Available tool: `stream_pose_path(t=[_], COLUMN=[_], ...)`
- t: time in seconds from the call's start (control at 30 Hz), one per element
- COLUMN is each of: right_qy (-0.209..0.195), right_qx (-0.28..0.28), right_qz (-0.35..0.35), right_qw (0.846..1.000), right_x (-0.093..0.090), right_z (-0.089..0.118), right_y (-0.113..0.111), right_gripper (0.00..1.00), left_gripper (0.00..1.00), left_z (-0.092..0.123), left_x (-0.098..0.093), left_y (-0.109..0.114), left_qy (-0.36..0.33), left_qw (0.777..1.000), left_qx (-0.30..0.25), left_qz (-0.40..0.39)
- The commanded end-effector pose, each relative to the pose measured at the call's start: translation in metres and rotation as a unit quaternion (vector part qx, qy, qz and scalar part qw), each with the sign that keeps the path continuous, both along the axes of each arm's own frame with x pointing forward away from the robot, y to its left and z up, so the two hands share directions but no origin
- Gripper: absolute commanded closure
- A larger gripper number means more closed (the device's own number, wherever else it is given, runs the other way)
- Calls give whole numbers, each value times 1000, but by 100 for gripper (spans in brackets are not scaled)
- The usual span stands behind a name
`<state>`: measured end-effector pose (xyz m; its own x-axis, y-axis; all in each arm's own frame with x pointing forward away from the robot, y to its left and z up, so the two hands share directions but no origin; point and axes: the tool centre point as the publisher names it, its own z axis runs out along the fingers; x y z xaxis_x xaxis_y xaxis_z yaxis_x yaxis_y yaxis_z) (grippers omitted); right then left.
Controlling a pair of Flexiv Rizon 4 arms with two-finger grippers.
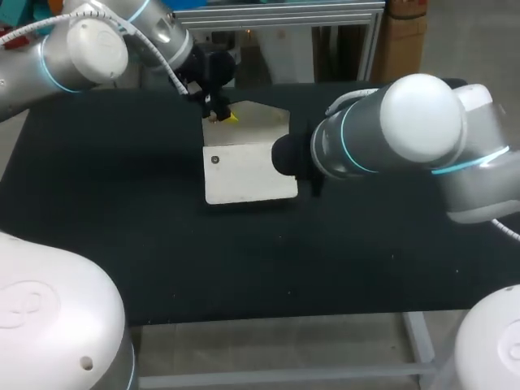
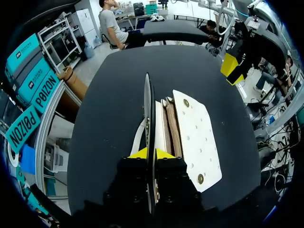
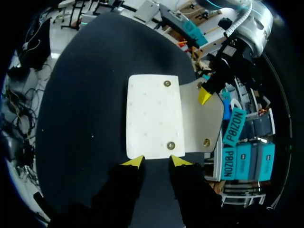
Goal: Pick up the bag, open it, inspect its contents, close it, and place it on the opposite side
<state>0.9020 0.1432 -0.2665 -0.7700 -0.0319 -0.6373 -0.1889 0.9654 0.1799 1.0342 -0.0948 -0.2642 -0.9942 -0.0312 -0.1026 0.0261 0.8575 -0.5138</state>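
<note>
1. L gripper (image 1: 221, 114): at the far-left corner of the bag (image 1: 248, 175), toward the back of the table (image 1: 97, 203). Fingers are pinched narrow on the flap (image 2: 148, 107), one yellow tip on each side. The flap stands on edge and runs straight ahead of the fingers.
2. The bag is cream and lies mid-table on the black top, betw. both grippers. The mouth is parted: in the L wrist view, brown inner layers (image 2: 171, 128) show betw. the raised flap and the cream panel (image 2: 195, 135) w/ snaps lying beside it.
3. R gripper (image 3: 155, 161): fingers apart, holding nothing. Tips are just at the bag's near edge, w/ the panel straight ahead. In the head view it's hidden behind the R arm's own bulk, at the bag's right edge.
4. Key relation: the bag's long axis seems to run from the R gripper away toward the L side, so R is nearer the loose panel edge. Judgement: this is the open/inspect stage. Next move prob. needs R to take that edge while L holds the flap. Risk: the bag slides on the table.
</note>
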Motion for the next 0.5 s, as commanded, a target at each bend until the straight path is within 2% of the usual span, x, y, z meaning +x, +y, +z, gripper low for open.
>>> stream_pose_path(t=[0.03, 0.5], right_qy=[11, 11], right_qx=[-8, -8], right_qz=[8, 8], right_qw=[1000, 1000], right_x=[-2, -2], right_z=[9, 9], right_y=[-2, -2], right_gripper=[100, 100], left_gripper=[100, 100], left_z=[12, 12], left_x=[-1, -1], left_y=[8, 8], left_qy=[11, 11], left_qw=[1000, 1000], left_qx=[0, 0], left_qz=[-4, -4])
